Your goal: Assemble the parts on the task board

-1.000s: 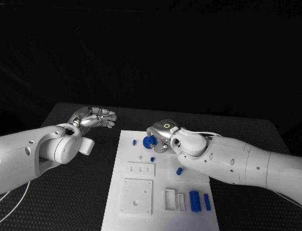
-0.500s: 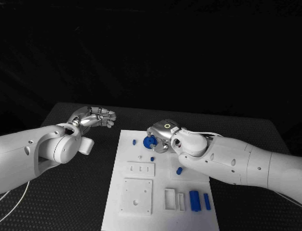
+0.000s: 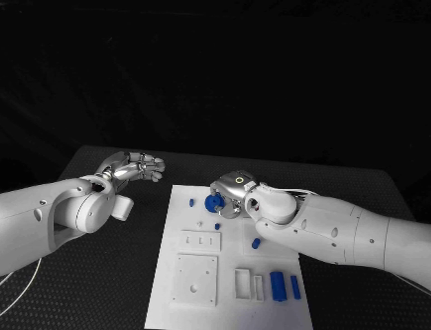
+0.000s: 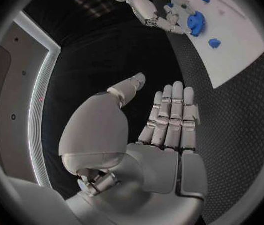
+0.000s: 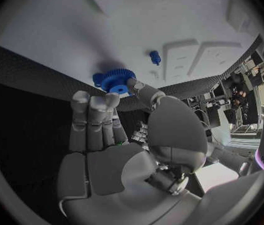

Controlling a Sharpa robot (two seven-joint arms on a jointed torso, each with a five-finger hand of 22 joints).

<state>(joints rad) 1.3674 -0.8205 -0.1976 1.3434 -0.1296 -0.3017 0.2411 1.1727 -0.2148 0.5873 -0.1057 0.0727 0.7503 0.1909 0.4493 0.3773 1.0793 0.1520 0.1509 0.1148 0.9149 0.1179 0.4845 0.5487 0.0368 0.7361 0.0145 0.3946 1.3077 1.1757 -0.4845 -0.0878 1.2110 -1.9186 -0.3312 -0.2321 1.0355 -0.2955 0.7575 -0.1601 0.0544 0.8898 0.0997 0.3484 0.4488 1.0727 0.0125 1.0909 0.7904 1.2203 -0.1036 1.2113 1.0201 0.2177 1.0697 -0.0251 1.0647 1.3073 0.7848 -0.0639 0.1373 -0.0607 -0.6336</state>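
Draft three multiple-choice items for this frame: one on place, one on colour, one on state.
1. Where is the left hand?
A. over the black table, off the task board
B. on the board's near end
C. touching the gear

2. What colour is the gear in the right hand?
A. grey
B. blue
C. white

3. How is the left hand?
A. gripping a part
B. pressing the board
C. holding nothing, fingers apart

Answers: 1 A, the head view shows it beside the board; 2 B, clear in the right wrist view; 3 C, the left wrist view shows bare fingers.
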